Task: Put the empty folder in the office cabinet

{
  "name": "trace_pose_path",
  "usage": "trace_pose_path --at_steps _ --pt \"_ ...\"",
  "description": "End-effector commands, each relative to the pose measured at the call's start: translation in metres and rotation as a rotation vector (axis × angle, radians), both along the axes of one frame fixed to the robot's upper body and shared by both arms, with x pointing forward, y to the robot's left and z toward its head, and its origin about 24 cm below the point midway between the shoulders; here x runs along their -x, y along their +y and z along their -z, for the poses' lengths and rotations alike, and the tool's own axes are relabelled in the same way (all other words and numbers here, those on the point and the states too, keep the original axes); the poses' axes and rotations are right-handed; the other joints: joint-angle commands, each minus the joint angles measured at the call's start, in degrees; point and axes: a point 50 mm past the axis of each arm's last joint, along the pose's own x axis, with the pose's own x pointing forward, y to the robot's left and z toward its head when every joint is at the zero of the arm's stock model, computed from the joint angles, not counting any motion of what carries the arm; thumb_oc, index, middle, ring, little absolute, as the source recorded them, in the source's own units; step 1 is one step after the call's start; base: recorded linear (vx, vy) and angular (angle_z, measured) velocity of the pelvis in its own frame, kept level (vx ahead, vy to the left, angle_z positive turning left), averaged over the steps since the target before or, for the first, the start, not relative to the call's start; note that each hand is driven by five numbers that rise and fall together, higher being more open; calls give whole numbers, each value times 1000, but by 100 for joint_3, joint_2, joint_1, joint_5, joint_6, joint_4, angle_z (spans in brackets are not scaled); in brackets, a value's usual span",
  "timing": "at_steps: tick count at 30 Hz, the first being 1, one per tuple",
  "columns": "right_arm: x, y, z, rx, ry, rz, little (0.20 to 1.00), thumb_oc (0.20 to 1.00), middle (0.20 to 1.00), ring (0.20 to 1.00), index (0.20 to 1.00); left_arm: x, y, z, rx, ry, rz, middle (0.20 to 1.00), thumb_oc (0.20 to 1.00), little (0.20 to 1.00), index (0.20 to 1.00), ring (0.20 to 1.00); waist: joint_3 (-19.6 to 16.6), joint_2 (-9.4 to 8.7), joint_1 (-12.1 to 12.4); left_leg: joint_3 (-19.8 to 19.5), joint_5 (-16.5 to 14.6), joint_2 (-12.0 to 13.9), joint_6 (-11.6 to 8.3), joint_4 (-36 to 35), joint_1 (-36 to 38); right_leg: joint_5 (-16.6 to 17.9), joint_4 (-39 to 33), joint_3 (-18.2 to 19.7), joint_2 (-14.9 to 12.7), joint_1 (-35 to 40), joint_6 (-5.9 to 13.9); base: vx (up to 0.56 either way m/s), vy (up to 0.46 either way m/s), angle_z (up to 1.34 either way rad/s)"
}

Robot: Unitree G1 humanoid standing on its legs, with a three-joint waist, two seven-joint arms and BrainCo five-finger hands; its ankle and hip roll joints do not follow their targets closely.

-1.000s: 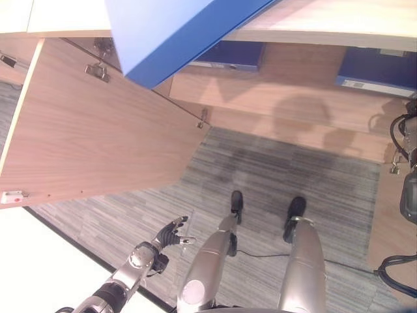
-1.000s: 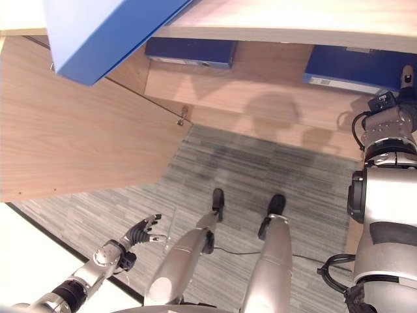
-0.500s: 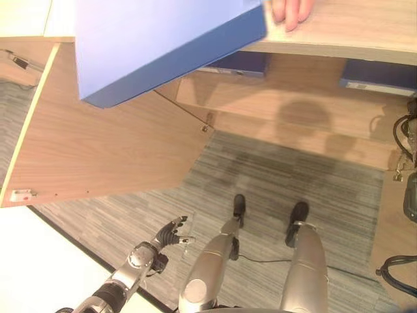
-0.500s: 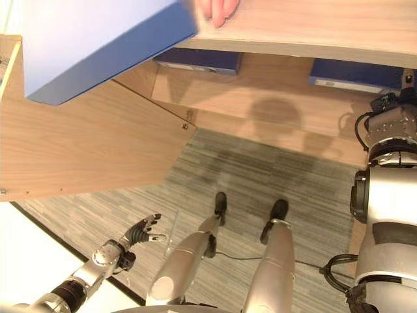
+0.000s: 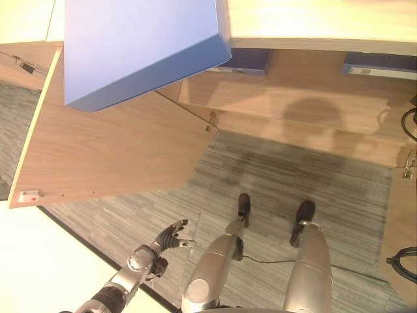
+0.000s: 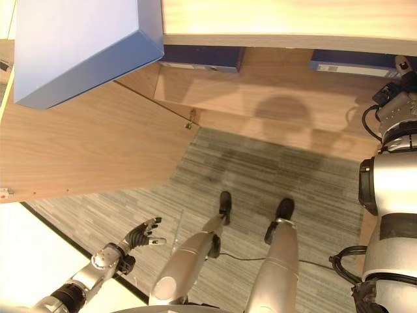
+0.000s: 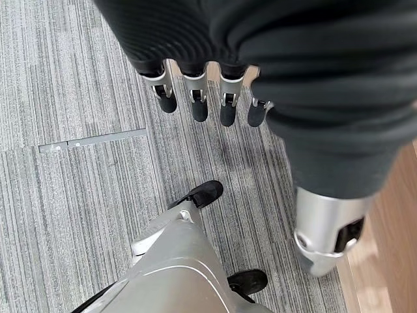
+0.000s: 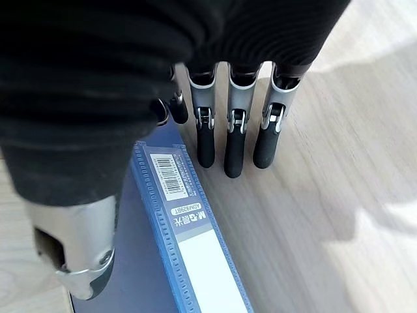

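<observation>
The person's hand has gone from the wooden cabinet top (image 5: 313, 23); the big blue flat folder (image 5: 140, 49) now rests upper left, ready. My left robot hand (image 5: 171, 233) and right robot hand (image 8: 221, 130) hang open-fingered, empty.

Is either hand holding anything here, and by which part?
Nothing is held: left hand hangs open above the carpet, right hand is open over a shelf beside a dark blue folder.

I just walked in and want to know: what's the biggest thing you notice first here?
A big blue folder sticks out at the top, over the open wooden cabinet door. Lower down, the left robot hand hangs open above the grey striped carpet. The right robot hand is open beside a dark blue folder on the cabinet's wooden shelf.
</observation>
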Motion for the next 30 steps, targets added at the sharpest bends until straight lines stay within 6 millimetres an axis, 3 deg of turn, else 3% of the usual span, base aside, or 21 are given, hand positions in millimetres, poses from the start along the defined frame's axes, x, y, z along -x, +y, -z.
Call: trace_pose_path --at_steps 1,8,9,12,18,22,26,27,30 --pt "12 -6 -66 139 -220 -1 1000 1000 1000 1000 1000 -1 21 -3 -43 7 -33 1000 1000 1000 1000 1000 131 -182 137 -202 -563 350 -274 253 171 -136 -528 206 12 775 709 0 0 0" --pt "0 -2 -4 -118 -251 -1 1000 1000 1000 1000 1000 0 21 0 -48 15 -51 1000 1000 1000 1000 1000 132 -214 108 -213 -590 364 -291 274 257 -100 -653 159 28 975 732 0 0 0" --pt "0 -4 15 -162 -236 10 1000 1000 1000 1000 1000 1 21 1 -48 20 -42 1000 1000 1000 1000 1000 118 -244 111 -236 -594 371 -295 261 319 -74 -722 117 24 1087 744 -7 3 7" --pt "1 -4 34 -199 -216 14 1000 1000 1000 1000 1000 3 21 2 -47 30 -42 1000 1000 1000 1000 1000 108 -279 107 -258 -590 384 -299 235 400 -44 -797 73 10 1203 754 -6 -6 10" --pt "6 3 107 -306 -165 -4 1000 1000 1000 1000 1000 16 29 14 -86 99 -47 1000 1000 1000 1000 1000 -2 -457 61 -353 -553 482 -311 22 805 34 -1098 -84 25 1739 799 26 -11 6" --pt "13 7 140 -347 -176 -17 1000 1000 1000 1000 1000 31 35 22 -105 157 -46 1000 1000 1000 1000 1000 -129 -556 51 -387 -496 560 -306 -158 1106 199 -1469 -220 67 2155 836 29 17 7" --pt "13 26 170 -369 -173 -76 1000 1000 1000 1000 1000 39 39 27 -115 185 -48 1000 1000 1000 1000 1000 -230 -693 -2 -375 -497 626 -301 -276 1368 306 -1731 -268 142 2492 865 8 8 -2" --pt "15 37 187 -379 -151 -104 1000 1000 1000 1000 1000 41 40 29 -112 187 -74 1000 1000 1000 1000 1000 -284 -782 -51 -341 -514 643 -303 -315 1485 383 -1890 -292 160 2620 879 0 0 0" --pt "15 56 208 -344 -87 -180 1000 1000 1000 1000 1000 44 41 30 -100 192 -103 1000 1000 1000 1000 1000 -331 -897 -118 -305 -518 657 -304 -356 1600 508 -2120 -275 213 2796 891 -11 12 -6"
